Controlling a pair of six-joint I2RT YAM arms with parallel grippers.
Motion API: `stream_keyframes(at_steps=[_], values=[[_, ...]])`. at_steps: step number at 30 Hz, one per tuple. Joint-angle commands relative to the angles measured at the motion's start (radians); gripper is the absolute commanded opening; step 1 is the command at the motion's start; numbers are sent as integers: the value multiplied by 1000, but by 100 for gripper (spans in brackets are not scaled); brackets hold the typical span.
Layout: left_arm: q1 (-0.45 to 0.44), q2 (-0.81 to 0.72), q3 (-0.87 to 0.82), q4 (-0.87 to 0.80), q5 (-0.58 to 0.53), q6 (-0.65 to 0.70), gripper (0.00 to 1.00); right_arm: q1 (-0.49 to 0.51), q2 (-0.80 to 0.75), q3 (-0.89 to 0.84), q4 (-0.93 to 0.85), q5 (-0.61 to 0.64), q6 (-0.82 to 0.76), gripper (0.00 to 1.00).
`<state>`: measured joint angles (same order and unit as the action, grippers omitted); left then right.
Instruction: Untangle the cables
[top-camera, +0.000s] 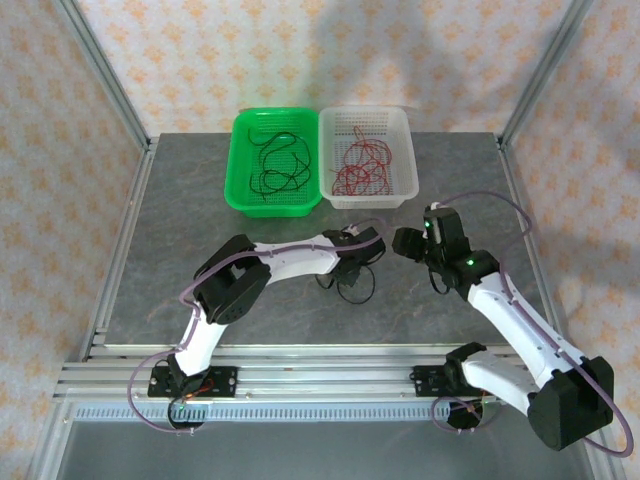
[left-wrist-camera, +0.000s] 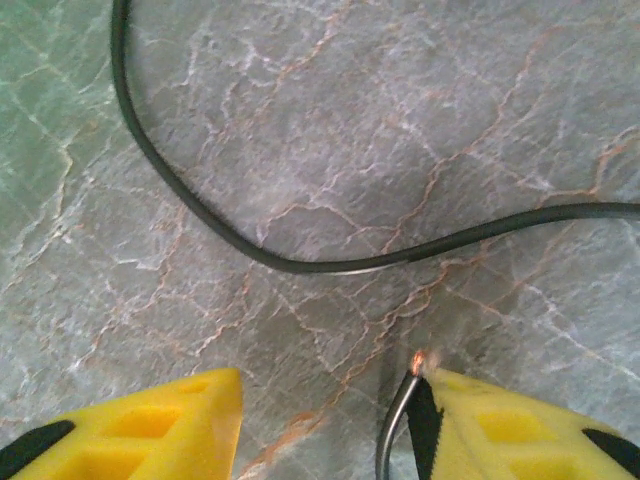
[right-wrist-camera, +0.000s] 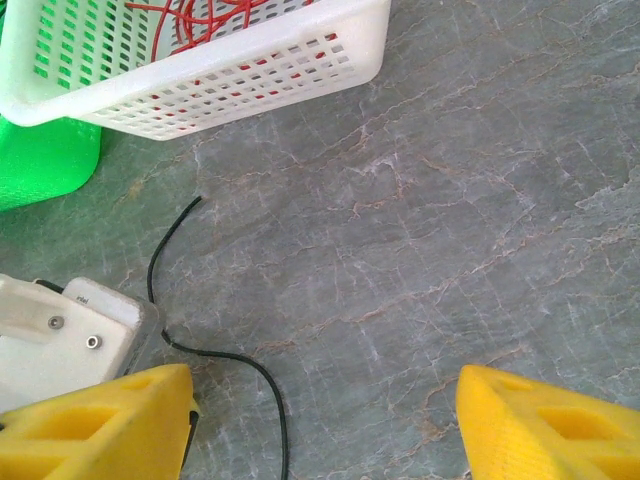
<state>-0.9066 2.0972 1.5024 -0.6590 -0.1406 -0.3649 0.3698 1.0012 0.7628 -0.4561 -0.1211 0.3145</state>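
A black cable (left-wrist-camera: 330, 268) curves on the table (left-wrist-camera: 450, 100).
We see the left end effector (left-wrist-camera: 330, 390) and right end effector (right-wrist-camera: 325, 390) both spread.

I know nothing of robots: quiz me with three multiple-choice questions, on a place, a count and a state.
1. Where do the red cables lie? A. under an arm B. in the white basket C. hanging from a tool
2. How many baskets stand on the table? A. one B. two C. four
3. The right tool is? A. shut on a cable B. shut on a basket C. open, empty
1 B: red loops sit inside it. 2 B: a green basket stands beside the white one. 3 C: its fingers stand wide apart, gripping nothing.
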Motion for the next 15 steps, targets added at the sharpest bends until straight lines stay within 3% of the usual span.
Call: stream_keyframes(at_steps=[1,11,15], values=[[19,22,-28,27,79,54,48,3,-11,6,-22,18,15,69],[20,79,-34,-24,148,98,39,3,-9,15,-27,18,14,66],[20,85,-64,-10,200,100,29,3,-17,23,-36,14,4,66]])
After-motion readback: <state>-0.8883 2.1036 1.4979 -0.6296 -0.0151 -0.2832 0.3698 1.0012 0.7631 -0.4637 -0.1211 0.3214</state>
